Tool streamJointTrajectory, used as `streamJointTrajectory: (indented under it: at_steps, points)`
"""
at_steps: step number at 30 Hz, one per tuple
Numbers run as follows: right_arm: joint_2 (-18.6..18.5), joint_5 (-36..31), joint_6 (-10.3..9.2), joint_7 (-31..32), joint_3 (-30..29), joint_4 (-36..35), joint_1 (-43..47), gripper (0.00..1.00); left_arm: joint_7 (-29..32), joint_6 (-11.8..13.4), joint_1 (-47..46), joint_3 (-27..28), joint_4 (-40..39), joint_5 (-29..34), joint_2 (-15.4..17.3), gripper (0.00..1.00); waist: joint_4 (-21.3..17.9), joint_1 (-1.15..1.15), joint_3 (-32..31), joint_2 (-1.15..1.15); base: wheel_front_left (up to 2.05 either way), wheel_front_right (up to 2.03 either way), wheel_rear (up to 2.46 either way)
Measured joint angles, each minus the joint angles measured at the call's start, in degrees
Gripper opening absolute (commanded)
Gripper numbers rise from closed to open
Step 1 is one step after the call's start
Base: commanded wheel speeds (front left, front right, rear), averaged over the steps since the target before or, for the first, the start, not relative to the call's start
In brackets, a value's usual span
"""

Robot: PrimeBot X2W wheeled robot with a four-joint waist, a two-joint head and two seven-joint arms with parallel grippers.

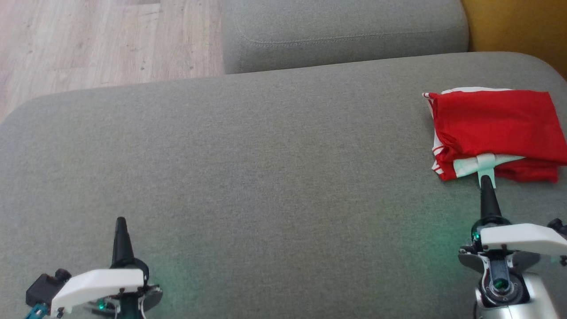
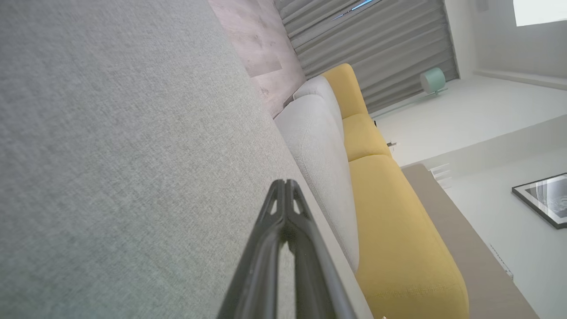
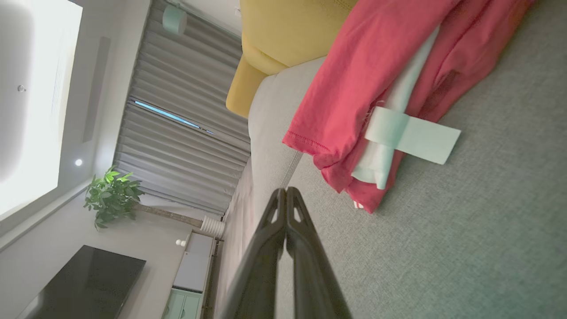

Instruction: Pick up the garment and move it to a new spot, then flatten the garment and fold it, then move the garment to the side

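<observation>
The garment (image 1: 494, 128) is red with white trim, folded into a compact stack at the right edge of the grey sofa seat (image 1: 266, 177). A white label sticks out of its near edge. In the right wrist view the garment (image 3: 363, 84) lies just beyond the fingertips, label toward me. My right gripper (image 1: 486, 179) is shut and empty, its tip right at the label's near end. My left gripper (image 1: 120, 220) is shut and empty at the lower left, far from the garment, over bare cushion. Its own view shows the shut left gripper (image 2: 284, 182) above grey fabric.
A grey back cushion (image 1: 345, 33) runs along the far side of the seat, with a yellow cushion (image 1: 514, 24) to its right. Wooden floor (image 1: 102, 40) shows at the upper left. The seat's rounded edge drops off at the left.
</observation>
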Motion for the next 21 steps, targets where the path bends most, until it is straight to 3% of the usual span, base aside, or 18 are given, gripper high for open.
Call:
streamJointTrajectory:
  at_steps: [21]
  points:
    - [0.0,13.3,0.0,3.3,-1.7,-2.2,1.3,0.0,3.5,0.0,-0.9,2.0,-0.1,-11.5,0.0,0.0,0.4,0.0,-0.4,0.0,0.0,0.0,0.0]
